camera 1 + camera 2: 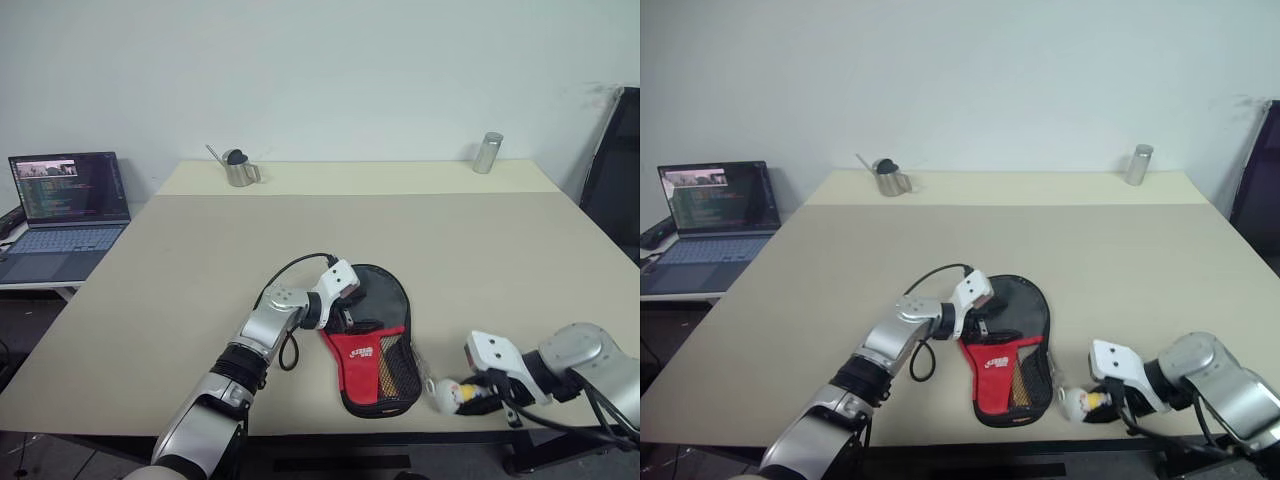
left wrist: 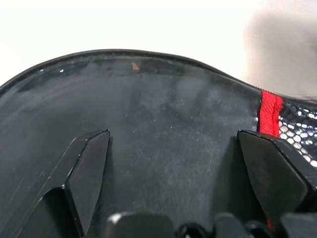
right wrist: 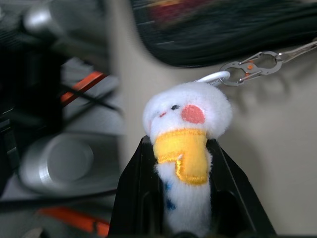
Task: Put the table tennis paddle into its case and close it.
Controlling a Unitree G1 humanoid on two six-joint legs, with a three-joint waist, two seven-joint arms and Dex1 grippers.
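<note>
**Inspector:** Near the front table (image 1: 150, 300) edge, well short of the steel cup (image 1: 238, 170) and the metal tumbler (image 1: 487, 152) at the far side: case (image 1: 372, 345) lying flat, red logo panel and mesh pocket facing up, round end pointing away. Table tennis paddle (image 2: 148, 129) lodged in the case, face hidden under the black cover at the round end; handle not visible, presumably under the red panel. Upper part of the case apparently closed.

**Assistant:** Grippers relative to the case?

**Inspector:** Left gripper (image 1: 345, 305) at the case's left rim, fingers (image 2: 86, 171) spread wide over the black cover, gripping nothing. Right gripper (image 3: 181, 198) off the case's near right corner, by the table edge, fingers clamped on the plush charm (image 3: 185, 144). Charm joined to the case by a clip and chain.

**Assistant:** Risks from here?

**Inspector:** Judged, not observed. Pulling on the charm likely to drag the whole case, since nothing pins it firmly; possible slide off the near edge. Soft plush liable to squeeze out of the fingers under load. Chain pull at a wrong angle likely to jam the zip rather than run it. Laptop (image 1: 70, 205) left of the case, well clear.
</note>
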